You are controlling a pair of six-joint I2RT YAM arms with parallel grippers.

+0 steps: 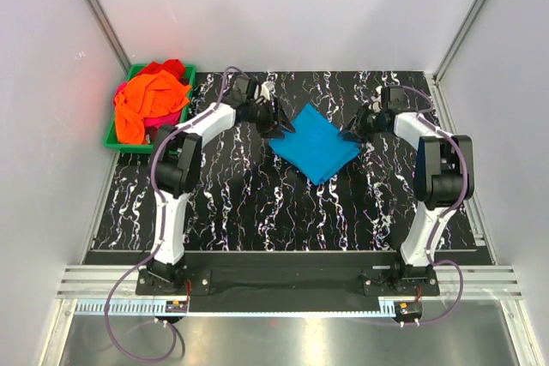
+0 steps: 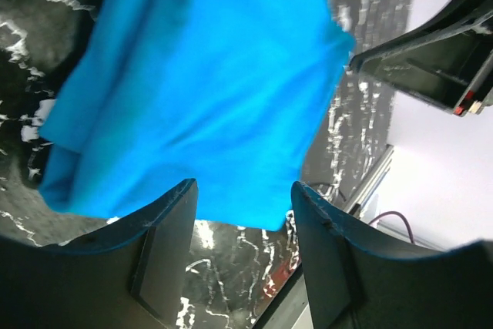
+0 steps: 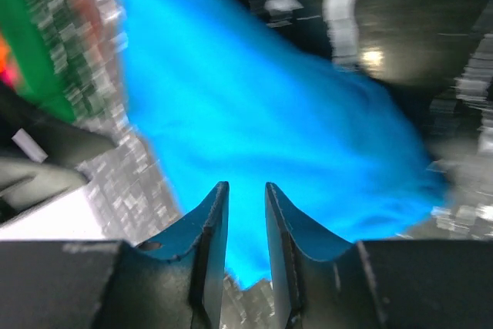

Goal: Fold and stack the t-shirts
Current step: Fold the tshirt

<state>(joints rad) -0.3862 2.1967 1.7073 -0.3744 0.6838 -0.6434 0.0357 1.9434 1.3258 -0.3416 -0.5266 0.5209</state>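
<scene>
Arm bases (image 1: 163, 276) sit bolted at the near edge of the counter (image 1: 257, 212). Both arms reach to the far half, where the turquoise t-shirt (image 1: 314, 143) lies folded down to a small diamond, midway between the side edges. Left end effector (image 1: 279, 123) is at its left corner, right end effector (image 1: 353, 134) at its right corner. Green bin (image 1: 110, 138) in the far left corner holds the orange t-shirt (image 1: 141, 109), heaped with red and magenta cloth, none of it folded yet. Left wrist view: left end effector (image 2: 243, 190) has its jaws wide apart, with the edge of the turquoise t-shirt (image 2: 200, 90) just at the fingertips and nothing clamped. Right wrist view, blurred: right end effector (image 3: 246, 188) has its jaws a narrow slit apart, and the turquoise t-shirt (image 3: 269, 129) shows through the slit. Pinched fold or not, cannot tell. Judgement: the step in hand looks like a last fold or squaring-up. To do it well, take both corners at even depth, catch every layer, lift low, and move both sides together so the layers don't slide. Lay edge on edge and let go only once the cloth is flat. An uneven pinch would likely skew the fold.
</scene>
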